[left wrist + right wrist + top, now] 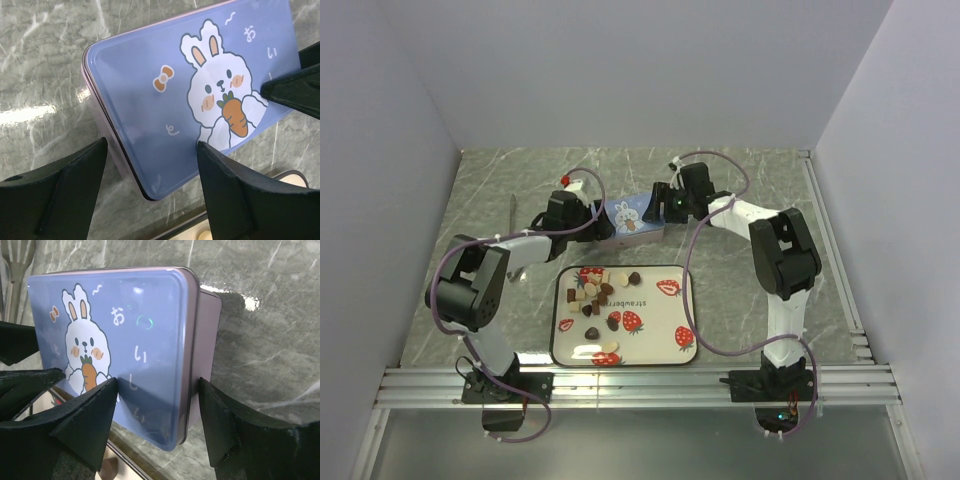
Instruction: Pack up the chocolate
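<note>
Marbled table is viewed from above: chocolate is scattered on a tray, with a tin just beyond. Left gripper is held spread wide over the tin's corner. Right gripper is likewise held agape astride its right end.

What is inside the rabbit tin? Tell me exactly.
The blue lid with its rabbit print covers the tin fully, so the inside is hidden. Only the lid and a pink side wall show.

A blue rabbit-print metal tin lies on the grey marbled worktop, just behind a white strawberry-print tray; small brown and cream chocolate pieces lie on the tray.
</note>
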Action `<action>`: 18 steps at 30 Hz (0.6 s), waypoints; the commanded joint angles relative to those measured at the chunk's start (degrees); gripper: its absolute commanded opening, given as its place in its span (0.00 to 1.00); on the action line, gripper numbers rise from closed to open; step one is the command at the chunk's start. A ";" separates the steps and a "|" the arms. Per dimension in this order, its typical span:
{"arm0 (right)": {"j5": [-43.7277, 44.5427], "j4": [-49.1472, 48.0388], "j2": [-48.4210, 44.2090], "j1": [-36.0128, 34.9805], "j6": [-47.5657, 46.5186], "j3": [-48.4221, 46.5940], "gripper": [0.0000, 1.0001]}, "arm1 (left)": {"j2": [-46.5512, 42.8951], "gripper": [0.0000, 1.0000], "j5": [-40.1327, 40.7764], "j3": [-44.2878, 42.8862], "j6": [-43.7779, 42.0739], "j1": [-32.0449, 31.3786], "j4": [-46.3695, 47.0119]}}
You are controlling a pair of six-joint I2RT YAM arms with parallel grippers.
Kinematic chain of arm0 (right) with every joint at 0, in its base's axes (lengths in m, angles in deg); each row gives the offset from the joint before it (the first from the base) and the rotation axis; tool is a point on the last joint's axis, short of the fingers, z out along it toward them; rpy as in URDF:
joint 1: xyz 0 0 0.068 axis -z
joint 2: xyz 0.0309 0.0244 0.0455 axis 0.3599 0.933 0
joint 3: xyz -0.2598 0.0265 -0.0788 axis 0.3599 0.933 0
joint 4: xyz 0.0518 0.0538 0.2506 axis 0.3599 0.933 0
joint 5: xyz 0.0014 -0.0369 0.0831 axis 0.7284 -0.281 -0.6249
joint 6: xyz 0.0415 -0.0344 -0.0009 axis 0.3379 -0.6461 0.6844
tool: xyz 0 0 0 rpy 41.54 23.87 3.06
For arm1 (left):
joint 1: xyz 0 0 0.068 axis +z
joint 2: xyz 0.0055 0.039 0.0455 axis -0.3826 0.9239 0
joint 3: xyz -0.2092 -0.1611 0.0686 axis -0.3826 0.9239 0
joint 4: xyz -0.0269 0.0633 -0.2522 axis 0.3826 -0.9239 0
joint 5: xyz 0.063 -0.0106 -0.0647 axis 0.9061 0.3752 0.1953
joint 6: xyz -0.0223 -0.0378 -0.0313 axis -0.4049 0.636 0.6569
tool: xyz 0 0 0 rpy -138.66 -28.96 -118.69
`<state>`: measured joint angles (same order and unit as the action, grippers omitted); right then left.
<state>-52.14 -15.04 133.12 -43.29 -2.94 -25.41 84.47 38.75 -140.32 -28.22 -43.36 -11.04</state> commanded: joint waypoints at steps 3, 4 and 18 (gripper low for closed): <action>3.34 0.60 -4.03 -0.83 -1.67 -0.29 0.74 | -3.55 0.78 -0.30 0.77 0.59 0.03 2.59; 3.60 0.51 -4.21 -0.83 -1.67 -0.20 0.75 | -3.72 0.79 -0.21 0.86 0.68 0.03 2.59; 4.83 0.95 -3.33 -0.83 -2.55 -3.28 0.79 | -3.64 0.79 0.58 0.42 0.33 0.03 1.98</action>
<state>-47.63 -13.53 131.48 -43.84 -4.43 -25.89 83.12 38.80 -139.84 -28.11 -43.36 -10.80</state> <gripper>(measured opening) 0.787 0.788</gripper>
